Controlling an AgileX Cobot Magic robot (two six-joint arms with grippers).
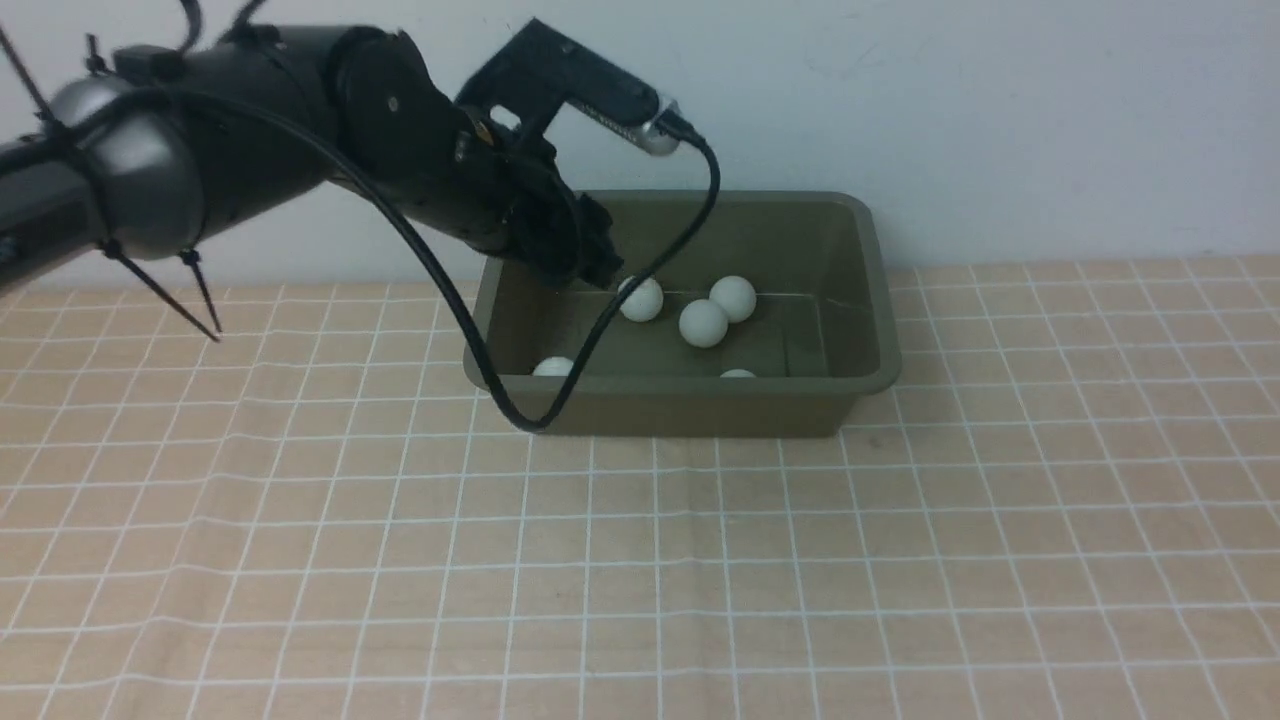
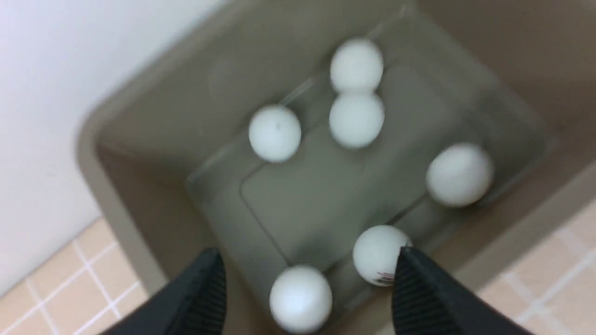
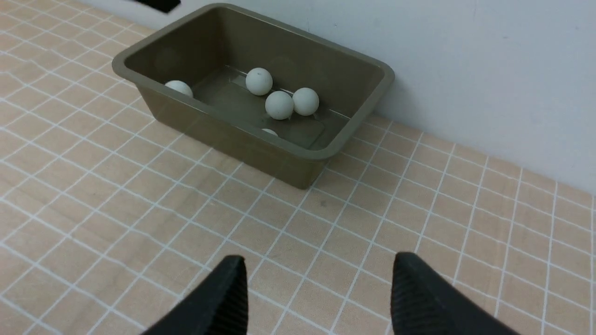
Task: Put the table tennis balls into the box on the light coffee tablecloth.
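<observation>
The olive-green box point(image 1: 700, 408) stands at the back of the light coffee tablecloth point(image 1: 640, 580), near the wall. Several white table tennis balls lie inside it, among them one point(image 1: 703, 322) in the middle and one point(image 1: 553, 367) against the front wall. My left gripper point(image 1: 592, 258) hangs over the box's left end. In the left wrist view the left gripper point(image 2: 309, 253) is open, with a blurred ball point(image 2: 300, 298) loose between the wide-apart fingers and a printed ball point(image 2: 379, 255) beside one fingertip. My right gripper point(image 3: 316, 274) stands open and empty above bare cloth, short of the box point(image 3: 233, 139).
A pale wall runs right behind the box. The left arm's black cable point(image 1: 520, 410) loops down over the box's front rim. Checked cloth point(image 3: 139, 209) stretches in front of and to both sides of the box.
</observation>
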